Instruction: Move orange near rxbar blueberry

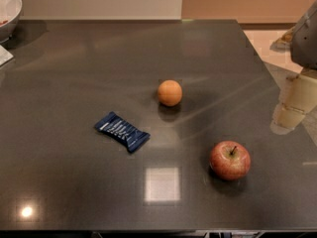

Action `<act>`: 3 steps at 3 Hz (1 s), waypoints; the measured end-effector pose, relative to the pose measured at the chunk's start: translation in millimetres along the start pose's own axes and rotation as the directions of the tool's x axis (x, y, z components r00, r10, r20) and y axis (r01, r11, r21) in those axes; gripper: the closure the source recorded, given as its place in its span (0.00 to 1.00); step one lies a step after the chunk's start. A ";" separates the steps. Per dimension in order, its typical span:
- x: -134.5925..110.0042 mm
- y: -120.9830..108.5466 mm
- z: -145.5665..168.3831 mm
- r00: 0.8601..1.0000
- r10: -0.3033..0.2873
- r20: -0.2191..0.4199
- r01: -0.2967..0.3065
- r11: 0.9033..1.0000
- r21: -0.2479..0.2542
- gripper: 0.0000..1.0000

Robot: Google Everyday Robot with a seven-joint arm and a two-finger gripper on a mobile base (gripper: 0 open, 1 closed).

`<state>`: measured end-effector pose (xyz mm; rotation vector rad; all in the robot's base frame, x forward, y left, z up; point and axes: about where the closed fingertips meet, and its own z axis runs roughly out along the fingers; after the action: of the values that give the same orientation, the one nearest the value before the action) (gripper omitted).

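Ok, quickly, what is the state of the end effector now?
End effector: open. It is at the right side of the view, apart from the orange.

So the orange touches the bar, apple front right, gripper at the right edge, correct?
No: the camera view shows the orange apart from the bar, with a gap between them. The apple is front right, the gripper at the right edge.

The orange (170, 92) is plain orange, the snack bar (122, 131) navy with pale lines, the apple (230, 160) mottled red-yellow, the table (74, 73) dark grey, and the gripper (291, 110), at the right edge, cream.
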<state>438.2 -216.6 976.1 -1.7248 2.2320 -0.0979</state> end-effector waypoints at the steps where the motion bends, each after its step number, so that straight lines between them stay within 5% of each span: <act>1: -2.1 -1.7 0.1 1.000 0.000 0.008 0.000 1.000 0.001 0.00; 3: -45.8 -25.1 44.5 0.992 0.015 0.126 -0.009 0.999 -0.052 0.00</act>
<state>484.6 -173.6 949.5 -1.6934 2.1703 0.0705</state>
